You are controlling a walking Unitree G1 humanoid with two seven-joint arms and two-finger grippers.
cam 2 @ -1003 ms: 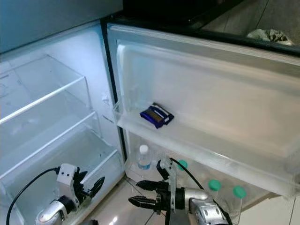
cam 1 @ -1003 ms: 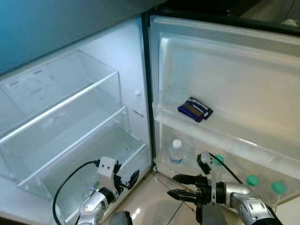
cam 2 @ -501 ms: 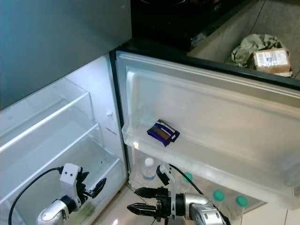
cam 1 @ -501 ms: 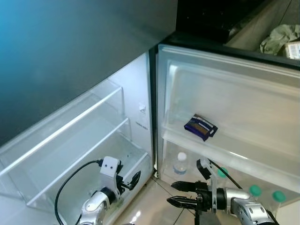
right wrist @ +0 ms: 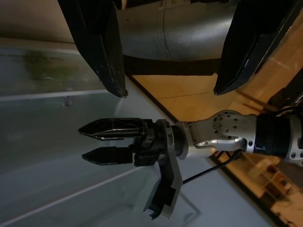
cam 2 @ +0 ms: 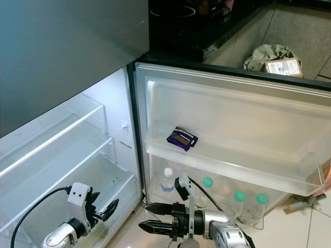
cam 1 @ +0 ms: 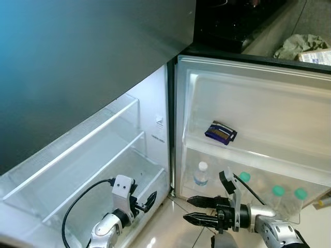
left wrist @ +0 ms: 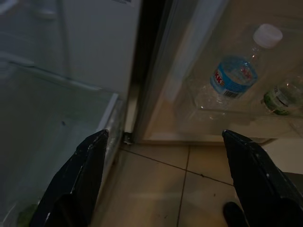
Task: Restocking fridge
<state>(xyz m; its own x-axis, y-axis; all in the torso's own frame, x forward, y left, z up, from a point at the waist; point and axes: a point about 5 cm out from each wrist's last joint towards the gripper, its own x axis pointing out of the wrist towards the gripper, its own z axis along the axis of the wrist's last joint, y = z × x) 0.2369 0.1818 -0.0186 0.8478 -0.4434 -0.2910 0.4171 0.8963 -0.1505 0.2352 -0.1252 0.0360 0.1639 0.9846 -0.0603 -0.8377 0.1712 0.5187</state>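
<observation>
The fridge stands open, with bare glass shelves [cam 1: 77,150] inside. On its door's upper shelf [cam 2: 227,166] lies a dark blue packet [cam 2: 182,139]. The door's lower rack holds a white-capped water bottle [cam 1: 201,174] and three green-capped bottles [cam 1: 278,190]. My left gripper [cam 1: 146,201] hangs open, low before the bottom drawer; in its wrist view the left gripper [left wrist: 164,135] looks at the water bottle [left wrist: 234,75]. My right gripper [cam 1: 187,208] is open and holds nothing, low over the floor in front of the bottle rack, pointing left.
The closed grey freezer door [cam 1: 77,62] fills the upper left. A black counter [cam 2: 207,20] lies beyond the fridge door. A crumpled green bag [cam 2: 264,54] and a cardboard box [cam 2: 282,66] sit at the far right. Beige tiled floor [cam 1: 170,227] lies below the grippers.
The camera has risen and tilted, so the fridge sits lower in the picture and the counter and bag have come into view. Both grippers stay open in about the same places.
</observation>
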